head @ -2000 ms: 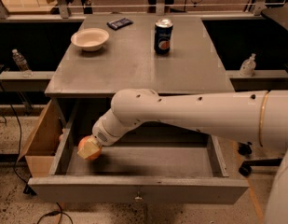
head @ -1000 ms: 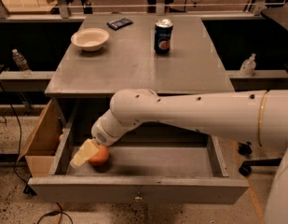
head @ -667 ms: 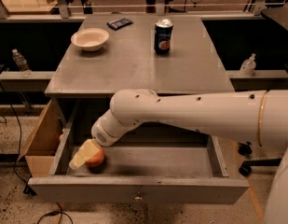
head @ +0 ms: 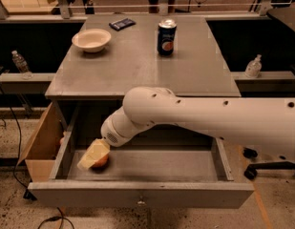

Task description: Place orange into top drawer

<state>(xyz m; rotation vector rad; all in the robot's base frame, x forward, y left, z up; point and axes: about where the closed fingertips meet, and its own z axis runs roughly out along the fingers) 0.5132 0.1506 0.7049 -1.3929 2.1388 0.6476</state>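
Observation:
The top drawer [head: 156, 167] is pulled open below the grey table; its front panel has a small knob [head: 141, 202]. The orange [head: 102, 162] lies on the drawer floor at the left end, partly hidden behind my gripper. My gripper [head: 92, 157] reaches down into the drawer's left end on the white arm [head: 194, 120]. Its cream fingers [head: 95, 152] stand open over and against the orange, not clamped on it.
On the table top [head: 137, 66] stand a cream-white bowl [head: 91, 39], a soda can [head: 166, 37] and a dark packet [head: 122, 24]. A brown cardboard box [head: 39, 147] stands left of the drawer. A water bottle [head: 20, 63] and a pump bottle [head: 253, 67] stand on side ledges.
Two seconds ago the gripper held the orange at its tip. Since then the orange has come free onto the drawer floor, and the gripper has stayed low beside it.

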